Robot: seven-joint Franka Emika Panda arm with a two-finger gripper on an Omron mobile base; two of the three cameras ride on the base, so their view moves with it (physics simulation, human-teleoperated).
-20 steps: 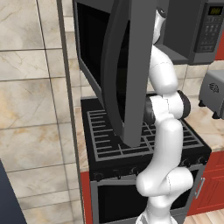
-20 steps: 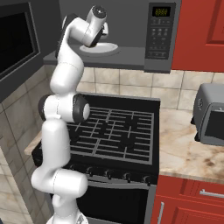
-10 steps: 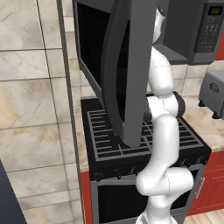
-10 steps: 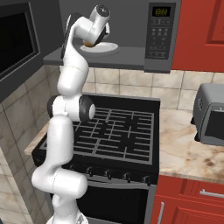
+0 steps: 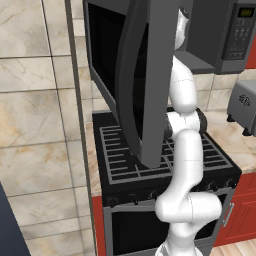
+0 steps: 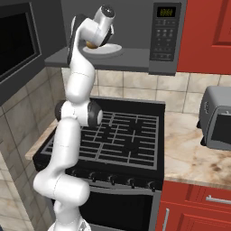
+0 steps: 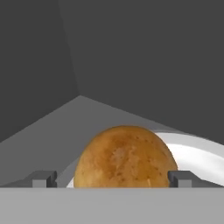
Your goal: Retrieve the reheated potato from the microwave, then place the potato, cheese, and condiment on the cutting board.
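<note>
Tan-brown potato (image 7: 125,156) is sitting on a white plate (image 7: 197,157) inside the open microwave (image 6: 135,54); the hand (image 7: 113,179) is straddling it, fingers fully spread, gripping nothing. Closing squarely across its middle, then lifting clear of the plate, looks best.

Speckled golden-brown potato (image 7: 125,157) on a white plate (image 7: 197,157) inside the dark grey microwave (image 6: 135,40)
</note>
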